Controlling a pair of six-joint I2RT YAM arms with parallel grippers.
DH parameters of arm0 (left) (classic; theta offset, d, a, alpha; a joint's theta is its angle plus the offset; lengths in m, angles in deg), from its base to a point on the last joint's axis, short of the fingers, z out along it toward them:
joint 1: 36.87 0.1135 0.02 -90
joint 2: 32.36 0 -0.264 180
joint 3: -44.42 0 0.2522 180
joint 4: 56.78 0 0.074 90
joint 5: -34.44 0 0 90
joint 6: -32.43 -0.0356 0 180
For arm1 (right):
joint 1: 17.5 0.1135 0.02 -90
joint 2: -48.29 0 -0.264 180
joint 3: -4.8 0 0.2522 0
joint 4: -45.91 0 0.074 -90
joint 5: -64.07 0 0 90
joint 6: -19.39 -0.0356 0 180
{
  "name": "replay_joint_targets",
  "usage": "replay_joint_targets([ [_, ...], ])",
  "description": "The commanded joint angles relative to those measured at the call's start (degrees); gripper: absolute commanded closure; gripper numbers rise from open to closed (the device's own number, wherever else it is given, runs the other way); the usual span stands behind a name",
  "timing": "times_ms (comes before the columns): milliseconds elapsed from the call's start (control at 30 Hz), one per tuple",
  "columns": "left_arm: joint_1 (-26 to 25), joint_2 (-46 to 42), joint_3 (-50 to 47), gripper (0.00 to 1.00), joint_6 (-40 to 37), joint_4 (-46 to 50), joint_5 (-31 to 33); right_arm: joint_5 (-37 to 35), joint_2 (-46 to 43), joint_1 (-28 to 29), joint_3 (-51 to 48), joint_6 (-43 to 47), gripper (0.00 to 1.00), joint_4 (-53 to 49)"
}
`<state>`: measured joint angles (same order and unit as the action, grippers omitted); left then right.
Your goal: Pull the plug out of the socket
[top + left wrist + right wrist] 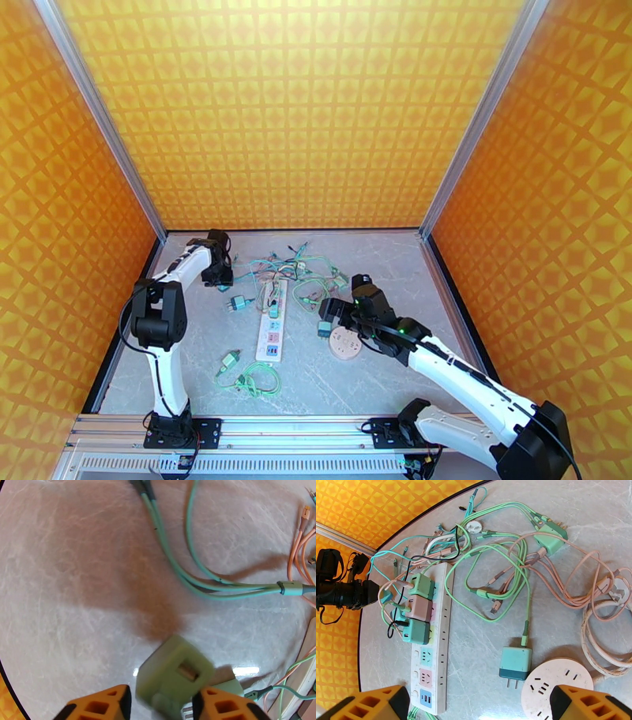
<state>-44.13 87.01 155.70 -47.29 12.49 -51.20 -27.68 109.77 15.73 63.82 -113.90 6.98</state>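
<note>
Flanking blocky mint plug (173, 675) (blurred): orange left gripper (162, 708).

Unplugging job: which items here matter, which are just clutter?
Job: power strip; green plug, pink plug, teal plug, all seated in it.
Clutter: loose teal charger, round socket, cable tangle, green adapter.

No lettering can be read on the power strip (443, 638) or its plugs (418, 608).
</note>
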Motion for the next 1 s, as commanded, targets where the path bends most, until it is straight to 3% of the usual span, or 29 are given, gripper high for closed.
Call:
replay_joint_targets([
  [0,0.0,-0.6,1.6,0.45,0.8,1.2,-3.9,-0.8,-0.9,-0.3,-1.2,-1.1,0.02,-0.6],
  [167,-0.4,-5.6,-0.4,0.33,3.9,1.6,-7.0,-0.2,-0.4,-0.3,-1.8,-1.2,0.01,1.0],
  [333,-3.3,-14.0,-5.1,0.34,6.7,1.2,-9.0,0.5,1.3,-0.3,-1.8,-1.3,0.02,2.9],
  [667,-15.3,-28.6,-16.9,0.37,15.1,-2.7,-8.6,2.0,6.9,-0.3,2.1,0.3,0.02,4.9],
  [967,-26.9,-33.4,-28.2,0.41,27.5,-13.4,-8.1,3.6,8.4,-0.3,2.9,0.5,0.01,5.6],
])
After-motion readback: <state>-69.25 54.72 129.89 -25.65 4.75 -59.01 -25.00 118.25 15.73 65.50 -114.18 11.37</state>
